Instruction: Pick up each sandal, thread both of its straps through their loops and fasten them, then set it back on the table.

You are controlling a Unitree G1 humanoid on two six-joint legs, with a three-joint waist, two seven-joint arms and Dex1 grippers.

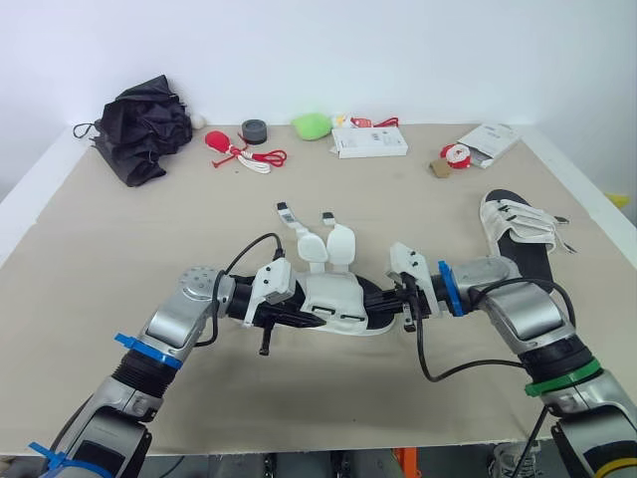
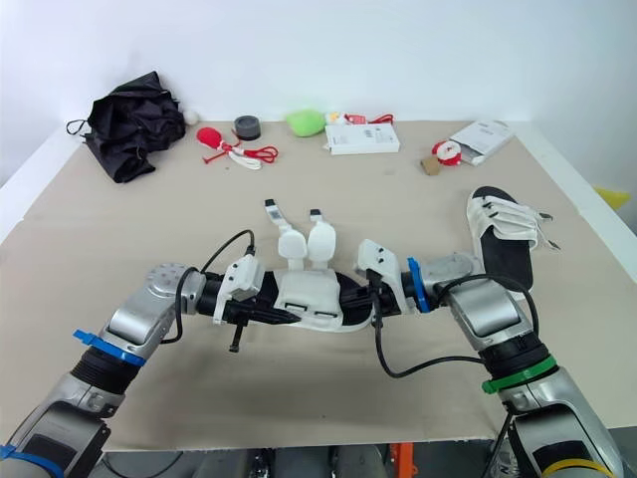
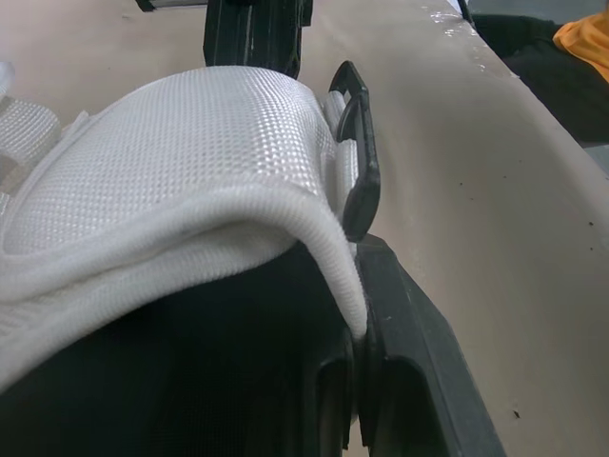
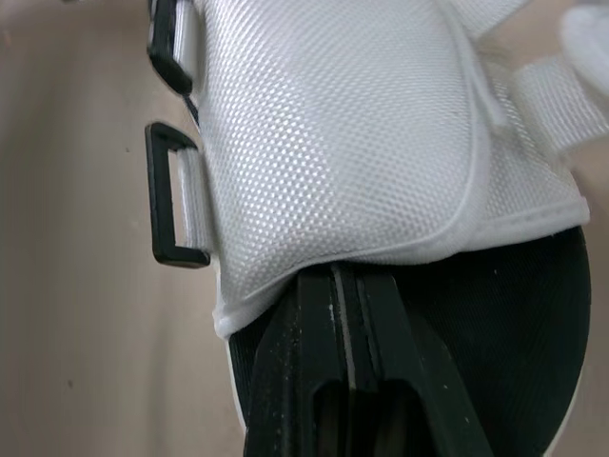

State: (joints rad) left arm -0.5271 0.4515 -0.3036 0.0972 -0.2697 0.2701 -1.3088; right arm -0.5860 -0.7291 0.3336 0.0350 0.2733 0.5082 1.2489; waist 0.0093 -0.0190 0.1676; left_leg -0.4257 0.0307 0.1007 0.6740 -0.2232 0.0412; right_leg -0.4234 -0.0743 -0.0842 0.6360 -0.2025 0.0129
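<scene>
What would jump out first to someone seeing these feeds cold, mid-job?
At the middle of the table, a white sandal is held between the left gripper and the right gripper, the left clamped on the edge of the upper near the loops and the right tucked under the upper at one end, with its two straps sticking up unfastened. Next comes the second sandal lying at the right side, then a black umbrella crumpled at the far left corner.

The sandal (image 1: pixel 333 299) has an upper of white woven cloth, a coarse mesh with a slight sheen, edged by a smoother hem. Its loops (image 4: pixel 171 195) are smooth black plastic, faintly glossy, and its footbed is matt black. The right claw (image 4: pixel 344 286) is smooth black plastic with a dull sheen. The worktop (image 1: pixel 149 239) is matt beige and finely speckled. The umbrella (image 1: pixel 144 129) is crumpled black cloth, matt.
</scene>
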